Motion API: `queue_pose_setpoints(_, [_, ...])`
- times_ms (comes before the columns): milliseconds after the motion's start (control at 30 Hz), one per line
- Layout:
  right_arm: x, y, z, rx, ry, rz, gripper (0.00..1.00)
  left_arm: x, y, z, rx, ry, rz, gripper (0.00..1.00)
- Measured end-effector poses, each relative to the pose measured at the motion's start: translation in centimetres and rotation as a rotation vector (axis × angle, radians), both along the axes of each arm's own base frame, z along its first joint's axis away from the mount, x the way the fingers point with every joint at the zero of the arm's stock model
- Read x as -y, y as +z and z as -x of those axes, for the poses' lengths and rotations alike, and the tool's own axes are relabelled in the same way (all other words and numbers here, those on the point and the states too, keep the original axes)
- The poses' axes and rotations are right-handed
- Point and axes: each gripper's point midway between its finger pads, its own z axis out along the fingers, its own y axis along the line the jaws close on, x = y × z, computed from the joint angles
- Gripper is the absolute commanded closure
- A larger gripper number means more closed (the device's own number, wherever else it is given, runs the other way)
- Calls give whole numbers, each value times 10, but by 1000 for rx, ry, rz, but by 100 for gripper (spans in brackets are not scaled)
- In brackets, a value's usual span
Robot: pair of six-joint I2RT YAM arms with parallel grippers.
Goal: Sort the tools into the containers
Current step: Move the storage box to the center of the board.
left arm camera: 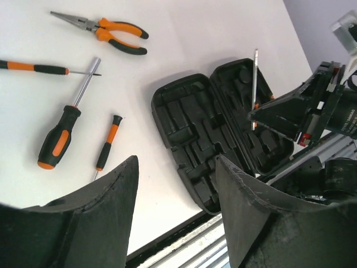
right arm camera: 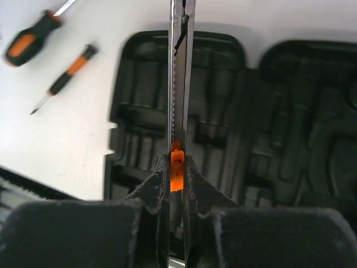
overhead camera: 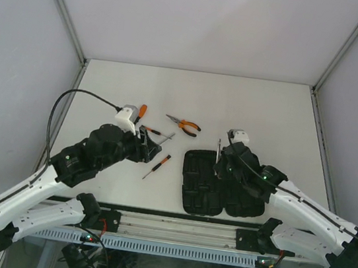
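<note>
The white surface (overhead camera: 268, 113) carries everything. On it, near my right arm, the black ribbed plastic clamshell case (overhead camera: 208, 185) lies open and flat, its 2 halves side by side. The top view gives only dark shapes there; both wrist views show the moulded slots.

My left gripper (left arm camera: 177, 173) hangs with its jaws apart and nothing between them, above the surface just left of the case. My right gripper (right arm camera: 176, 178) is clamped on a thin flat metal tool with an orange part (right arm camera: 177, 84), held above the open case. Only my right wrist view shows its toothed edge.

Left of the case, apart from it, lie 5 tools. The orange-and-black needle-nose pliers (left arm camera: 106, 30) are among the farthest. The thick orange-and-black screwdriver (left arm camera: 58, 137) is mostly hidden under my left wrist in the top view, but it is whole in the left wrist view. There its shaft meets the tip of the long thin screwdriver (left arm camera: 33, 67). The short thin screwdriver (left arm camera: 107, 142) lies beside the thick one.
</note>
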Motion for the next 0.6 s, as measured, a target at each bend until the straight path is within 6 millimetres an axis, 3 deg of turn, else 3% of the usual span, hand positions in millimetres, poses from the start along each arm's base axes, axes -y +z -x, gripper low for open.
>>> queue_pose_setpoints(133, [34,-14,-2,-55,-139,79,100,3,-14,-5,-43,20,-34,51])
queue_pose_setpoints(267, [61,-23,-1,-105,-241,133,100,17,-35,-11,-107,12,-60,53])
queue_pose_setpoints(433, [81,-22,3,-114,-312,125,100,35,-76,-14,-218,-6,-106,54])
queue_pose_setpoints(600, [86,-15,5,-95,-323,101,100,59,-111,-13,-298,-32,-139,50])
